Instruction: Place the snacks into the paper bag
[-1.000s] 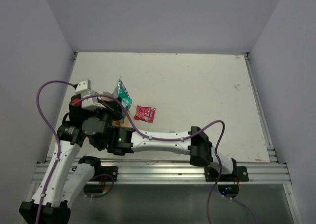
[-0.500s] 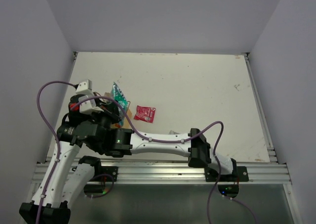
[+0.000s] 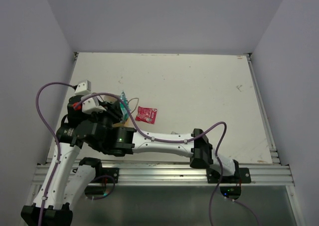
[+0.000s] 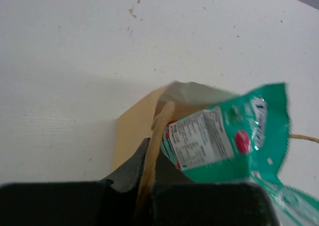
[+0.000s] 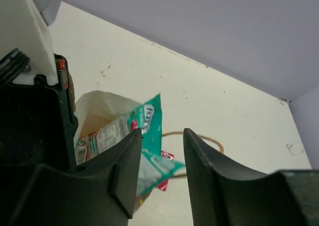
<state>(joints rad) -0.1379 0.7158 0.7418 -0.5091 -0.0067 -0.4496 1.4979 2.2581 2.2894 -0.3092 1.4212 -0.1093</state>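
Note:
The tan paper bag (image 4: 130, 131) sits at the table's left, its mouth open; a tan bit shows in the top view (image 3: 127, 119). My left gripper (image 4: 152, 162) is shut on the bag's rim. The teal-green bag (image 4: 227, 136) sticks halfway out of the mouth and also shows in the top view (image 3: 123, 103) and the right wrist view (image 5: 148, 122). My right gripper (image 5: 162, 133) is open and empty, its jaws on either side of the teal-green bag's free end. The small red packet (image 3: 146, 114) lies flat just right of the bag. The red-yellow packet is not visible; an edge of the silvery-blue packet shows just behind the right arm.
A thin bag handle loop (image 5: 202, 136) sticks out in the air to the right of the bag. Both arms crowd the near-left corner, the right arm (image 3: 164, 138) stretched across the front edge. Grey walls (image 3: 30, 61) enclose the table on three sides.
The teal-green bag has sunk lower, from held up above the left gripper to partly inside the bag mouth. The right wrist has shifted slightly.

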